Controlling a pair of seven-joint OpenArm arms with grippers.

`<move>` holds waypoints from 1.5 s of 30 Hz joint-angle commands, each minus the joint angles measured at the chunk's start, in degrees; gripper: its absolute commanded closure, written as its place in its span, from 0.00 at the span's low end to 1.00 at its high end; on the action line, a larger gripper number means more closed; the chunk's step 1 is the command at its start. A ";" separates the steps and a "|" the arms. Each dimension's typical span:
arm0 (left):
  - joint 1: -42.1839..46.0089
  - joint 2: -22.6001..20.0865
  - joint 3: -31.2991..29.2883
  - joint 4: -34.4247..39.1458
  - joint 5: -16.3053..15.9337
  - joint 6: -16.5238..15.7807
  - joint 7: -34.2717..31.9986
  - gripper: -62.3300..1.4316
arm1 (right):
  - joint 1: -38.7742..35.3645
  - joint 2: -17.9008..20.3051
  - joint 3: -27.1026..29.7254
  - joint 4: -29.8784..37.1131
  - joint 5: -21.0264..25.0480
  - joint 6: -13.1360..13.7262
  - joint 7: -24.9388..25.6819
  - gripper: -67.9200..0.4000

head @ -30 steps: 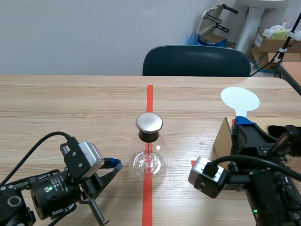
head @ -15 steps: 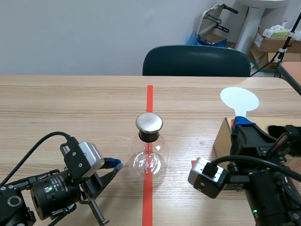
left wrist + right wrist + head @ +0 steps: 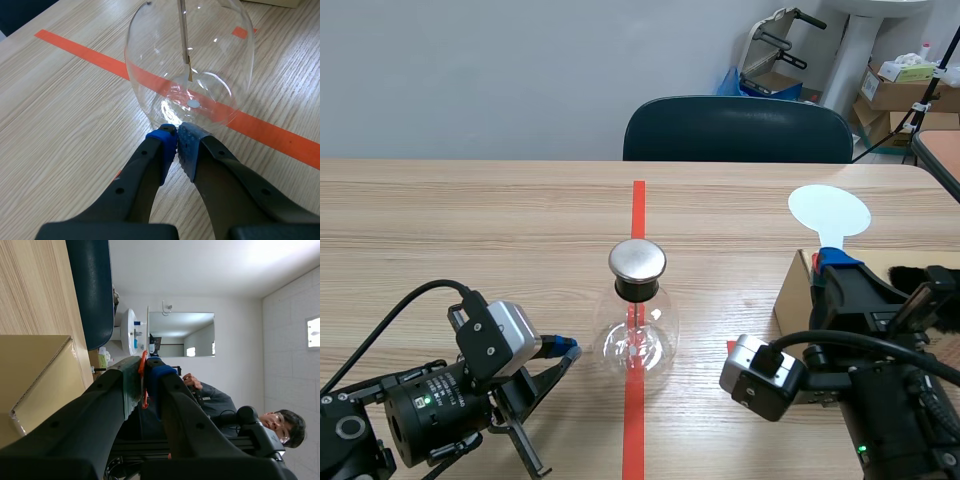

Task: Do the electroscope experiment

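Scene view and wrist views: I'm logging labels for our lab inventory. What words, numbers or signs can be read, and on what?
None can be read.
No markings: glass flask, its metal cap, white disc.
Plain where visible: cardboard box on the table.
Any print too small to read: boxes in the far corner.

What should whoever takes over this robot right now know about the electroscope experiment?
Left gripper: shut on nothing, tips low on the table at the base of the electroscope flask.
Right gripper: shut on the handle of the white disc paddle, held flat over the cardboard box, well apart from the flask.
The flask stands on the red tape line, its metal cap on top.
Done: paddle in hand.
Left: likely bring the disc to the cap and watch the leaf inside.
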 commanded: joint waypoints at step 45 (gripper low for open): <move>1.05 -5.01 -0.24 5.44 -1.92 -2.62 -2.54 0.38 | -3.63 0.11 0.55 2.80 1.75 -1.70 7.41 0.97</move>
